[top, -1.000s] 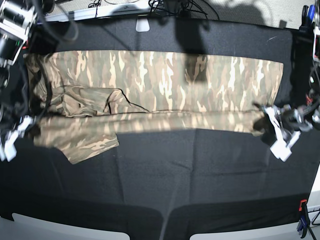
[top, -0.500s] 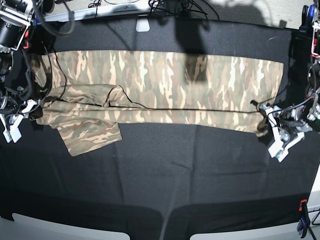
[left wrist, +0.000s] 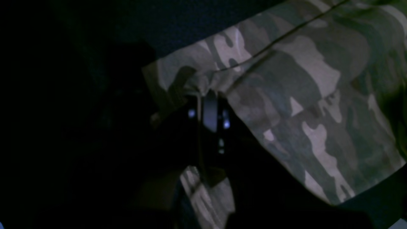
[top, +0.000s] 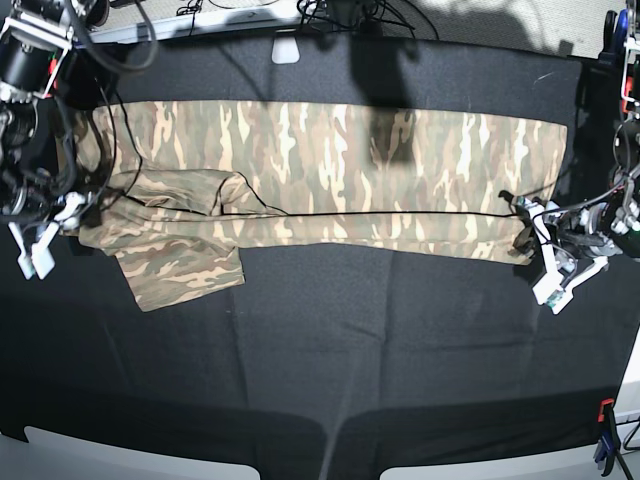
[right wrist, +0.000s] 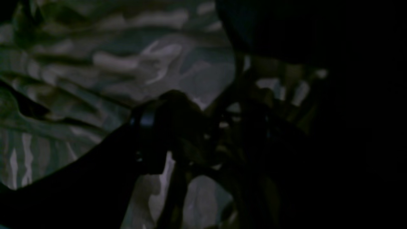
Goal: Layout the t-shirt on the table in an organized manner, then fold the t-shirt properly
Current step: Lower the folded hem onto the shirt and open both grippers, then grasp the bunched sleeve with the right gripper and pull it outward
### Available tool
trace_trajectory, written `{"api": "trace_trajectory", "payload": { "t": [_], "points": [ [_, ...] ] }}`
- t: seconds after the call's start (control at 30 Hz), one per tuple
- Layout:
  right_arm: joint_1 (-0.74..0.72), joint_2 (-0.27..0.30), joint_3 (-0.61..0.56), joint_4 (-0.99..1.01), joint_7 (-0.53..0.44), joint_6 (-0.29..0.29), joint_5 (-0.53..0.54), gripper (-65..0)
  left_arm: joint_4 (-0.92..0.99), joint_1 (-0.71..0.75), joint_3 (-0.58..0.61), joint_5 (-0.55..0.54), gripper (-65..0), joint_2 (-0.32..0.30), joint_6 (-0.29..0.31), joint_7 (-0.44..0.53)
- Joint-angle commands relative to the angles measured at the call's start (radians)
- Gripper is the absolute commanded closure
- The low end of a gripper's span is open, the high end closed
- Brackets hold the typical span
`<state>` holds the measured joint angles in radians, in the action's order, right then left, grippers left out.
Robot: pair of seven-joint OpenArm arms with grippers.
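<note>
The camouflage t-shirt lies as a long band across the back half of the table, its near edge folded over along a straight dark line. One short sleeve sticks out toward the front at the left. In the base view my left gripper is at the shirt's right end. The left wrist view shows this gripper shut on the shirt's corner. My right gripper is at the shirt's left end. In the dark right wrist view its jaws stand apart over crumpled fabric.
A white label and loose cables lie at the table's far edge. A blue and orange clamp grips the front right corner. The black cloth in front of the shirt is bare.
The shirt's near flap moved toward the back into a straighter fold. My right gripper went from shut to open at the left end. The left gripper shifted slightly back, still holding.
</note>
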<state>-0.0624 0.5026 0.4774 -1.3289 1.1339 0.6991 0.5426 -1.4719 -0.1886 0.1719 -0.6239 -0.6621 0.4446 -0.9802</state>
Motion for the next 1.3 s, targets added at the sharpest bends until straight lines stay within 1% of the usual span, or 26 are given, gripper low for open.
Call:
{"api": "trace_trajectory", "payload": {
  "t": [0.0, 0.13, 0.3, 0.43, 0.47, 0.53, 0.6, 0.67, 0.7, 0.77, 0.8, 0.93, 1.0, 1.07, 1.17, 1.27],
  "points": [
    [-0.018, 0.024, 0.006, -0.017, -0.014, -0.001, 0.005, -35.6, -0.014, -0.022, -0.009, -0.005, 0.0, -0.020, -0.008, 0.012],
    [-0.044, 0.042, 0.008, -0.018, -0.013, -0.001, -0.002, -35.6, -0.014, -0.022, -0.009, -0.005, 0.0, -0.020, -0.008, 0.012],
    [-0.078, 0.079, 0.008, -0.019, -0.013, -0.001, 0.115, -35.6, -0.014, -0.022, -0.009, -0.005, 0.0, -0.020, -0.007, 0.012],
    [-0.088, 0.090, 0.008, -0.019, -0.016, -0.001, 0.122, -35.6, -0.014, -0.022, -0.009, -0.005, 0.0, -0.020, -0.007, 0.012],
    [-0.091, 0.093, 0.008, -0.019, -0.031, -0.001, 0.124, -35.6, -0.014, -0.022, -0.009, -0.005, 0.0, -0.020, -0.007, 0.012],
    [-0.099, 0.093, 0.008, -0.019, -0.106, -0.001, 0.121, -35.6, -0.014, -0.022, -0.009, -0.005, 0.0, -0.020, -0.008, 0.012],
    [-0.104, 0.084, 0.007, -0.019, -0.246, -0.001, 0.111, -35.5, -0.014, -0.022, -0.009, -0.005, 0.0, -0.020, -0.008, 0.012],
    [-0.114, 0.054, 0.007, -0.010, -0.391, -0.001, 0.057, -35.5, -0.014, -0.022, -0.009, -0.006, 0.0, -0.020, -0.007, 0.016],
    [-0.130, 0.032, 0.007, 0.004, -0.431, -0.001, 0.019, -35.1, -0.014, -0.022, -0.009, -0.006, 0.0, -0.020, -0.007, 0.016],
    [-0.180, -0.016, 0.007, 0.050, -0.443, -0.019, -0.077, -32.1, -0.014, -0.022, -0.009, -0.005, 0.0, -0.020, -0.007, 0.016],
    [-0.209, -0.037, 0.007, 0.079, -0.444, -0.019, -0.127, -30.9, -0.014, -0.022, -0.008, -0.005, 0.0, -0.020, -0.007, 0.016],
    [-0.342, -0.103, 0.007, 0.205, -0.458, -0.019, -0.249, -31.0, -0.014, -0.022, -0.009, -0.005, 0.0, -0.020, -0.008, 0.016],
    [-0.401, -0.120, 0.006, 0.280, -0.501, -0.019, -0.294, -31.0, -0.014, -0.022, -0.008, -0.006, 0.0, -0.020, -0.008, 0.016],
    [-0.454, -0.126, 0.006, 0.377, -0.554, -0.019, -0.357, -31.0, -0.014, -0.022, -0.009, -0.006, 0.0, -0.020, -0.008, 0.016],
    [-0.523, -0.122, 0.006, 0.541, -0.598, -0.065, -0.453, -31.0, -0.014, -0.022, -0.009, -0.006, 0.0, -0.020, -0.008, 0.015],
    [-0.562, -0.124, 0.006, 0.683, -0.642, -0.072, -0.517, -31.0, -0.014, -0.022, -0.008, -0.006, 0.0, -0.020, -0.008, 0.016]
  ]
}}
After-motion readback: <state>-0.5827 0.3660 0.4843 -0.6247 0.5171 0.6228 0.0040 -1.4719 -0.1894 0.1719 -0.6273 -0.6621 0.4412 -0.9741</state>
